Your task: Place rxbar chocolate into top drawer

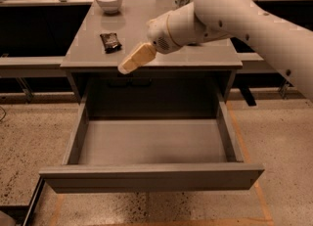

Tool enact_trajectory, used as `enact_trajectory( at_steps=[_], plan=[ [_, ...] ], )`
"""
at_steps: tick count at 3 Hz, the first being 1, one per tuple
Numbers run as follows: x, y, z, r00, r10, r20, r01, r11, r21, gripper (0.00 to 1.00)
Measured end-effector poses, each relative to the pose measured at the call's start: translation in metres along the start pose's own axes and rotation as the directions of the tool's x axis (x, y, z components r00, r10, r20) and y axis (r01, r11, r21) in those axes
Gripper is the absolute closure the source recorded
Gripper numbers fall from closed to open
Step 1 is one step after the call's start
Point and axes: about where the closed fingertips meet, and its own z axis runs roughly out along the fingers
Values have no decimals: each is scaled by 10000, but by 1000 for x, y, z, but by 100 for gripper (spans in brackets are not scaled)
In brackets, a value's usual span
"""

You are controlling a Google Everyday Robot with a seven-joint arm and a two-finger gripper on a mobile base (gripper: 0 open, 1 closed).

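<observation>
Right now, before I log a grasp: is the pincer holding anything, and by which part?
Nothing. The pincer hangs over the front edge of the table, apart from the rxbar chocolate lying on it.

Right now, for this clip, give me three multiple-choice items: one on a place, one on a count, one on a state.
1. Where is the rxbar chocolate?
A. on the grey table, left of the tool
B. on the floor
C. on a chair

2. How many bowls stand on the table?
A. none
B. one
C. three

3. How is the top drawer?
A. shut
B. pulled open, bare bottom showing
C. open, full of cans

Answers:
1 A: the bar lies on the table top, and the tool hovers at the table's front edge to its right.
2 B: a single white bowl stands at the back left.
3 B: its grey bottom is in plain sight.
</observation>
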Motion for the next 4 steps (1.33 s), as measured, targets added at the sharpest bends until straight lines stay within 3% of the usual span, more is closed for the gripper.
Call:
enact_trajectory(
  at_steps=[1,2,3,4],
  plan=[
    [-5,-19,41,9981,237,568,-245,9996,137,0],
    [-3,-21,44,9979,270,588,-279,9995,143,0],
    [12,-16,42,9960,823,337,-833,9961,292,0],
    [16,-28,48,9903,1199,705,-1262,9877,927,0]
  ],
)
